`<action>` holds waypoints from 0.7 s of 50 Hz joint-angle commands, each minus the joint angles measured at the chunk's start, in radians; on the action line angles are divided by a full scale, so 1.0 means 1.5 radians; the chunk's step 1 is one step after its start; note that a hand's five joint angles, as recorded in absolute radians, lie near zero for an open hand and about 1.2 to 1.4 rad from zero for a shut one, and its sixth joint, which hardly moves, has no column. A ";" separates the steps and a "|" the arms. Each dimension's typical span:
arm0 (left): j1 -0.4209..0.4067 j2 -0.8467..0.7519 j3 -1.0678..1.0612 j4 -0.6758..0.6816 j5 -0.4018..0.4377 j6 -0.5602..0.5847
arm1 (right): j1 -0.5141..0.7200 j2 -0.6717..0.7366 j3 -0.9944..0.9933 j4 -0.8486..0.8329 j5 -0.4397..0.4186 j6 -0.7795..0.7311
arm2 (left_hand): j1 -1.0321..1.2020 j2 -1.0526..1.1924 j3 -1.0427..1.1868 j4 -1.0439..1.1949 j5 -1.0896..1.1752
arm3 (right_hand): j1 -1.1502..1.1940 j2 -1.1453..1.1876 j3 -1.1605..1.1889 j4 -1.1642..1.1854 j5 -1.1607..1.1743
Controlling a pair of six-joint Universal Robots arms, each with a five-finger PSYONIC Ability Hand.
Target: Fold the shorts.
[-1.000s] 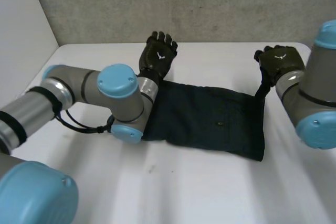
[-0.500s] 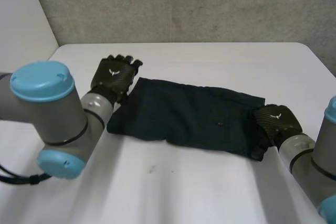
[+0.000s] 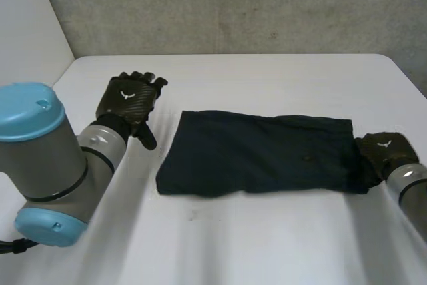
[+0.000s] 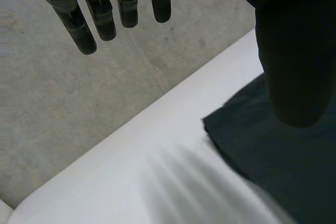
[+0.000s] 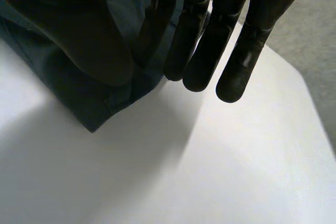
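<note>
The right hand (image 3: 383, 153) sits at the end of the shorts nearest it. In its wrist view the thumb (image 5: 79, 30) lies on top of the cloth and the straight fingers (image 5: 197, 40) run along beside it past the hem. A ridge of fabric stands between thumb and first finger, so it reads as a pinch on that edge.

The white table (image 3: 267, 245) carries the work. The dark shorts (image 3: 257, 155) lie across its middle as one long flat band, their edges fairly square and the surface mostly smooth. The left arm (image 3: 47, 158) is drawn in near the table's left side, and the left hand (image 3: 129, 101) hovers clear of the cloth, well off its free end, with its fingers (image 4: 100, 14) straight and a little spread and nothing in them. A small pale speck (image 3: 307, 159) shows on the fabric toward the right hand's end.

The step looks like squaring the band before a crosswise fold. Next, I judge, the left hand has to come down and take the free end by its corners. One end can then be carried over onto the other, with the far end held flat so the layers do not slide.
</note>
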 commanded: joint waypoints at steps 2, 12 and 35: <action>0.014 0.039 -0.021 0.000 0.000 0.000 | -0.013 -0.035 -0.067 0.060 -0.011 -0.054 | -0.011 -0.017 -0.025 -0.020 -0.031 | 0.311 0.147 0.141 0.137 0.186; 0.016 0.046 -0.033 0.000 0.000 -0.001 | 0.045 -0.031 -0.093 0.100 -0.007 -0.049 | -0.011 -0.017 -0.025 -0.020 -0.031 | -0.114 -0.278 -0.284 -0.287 -0.239; 0.010 0.044 -0.057 0.001 0.001 -0.002 | -0.104 -0.013 0.061 -0.008 -0.218 0.007 | -0.011 -0.017 -0.025 -0.020 -0.031 | -0.239 -0.403 -0.409 -0.412 -0.363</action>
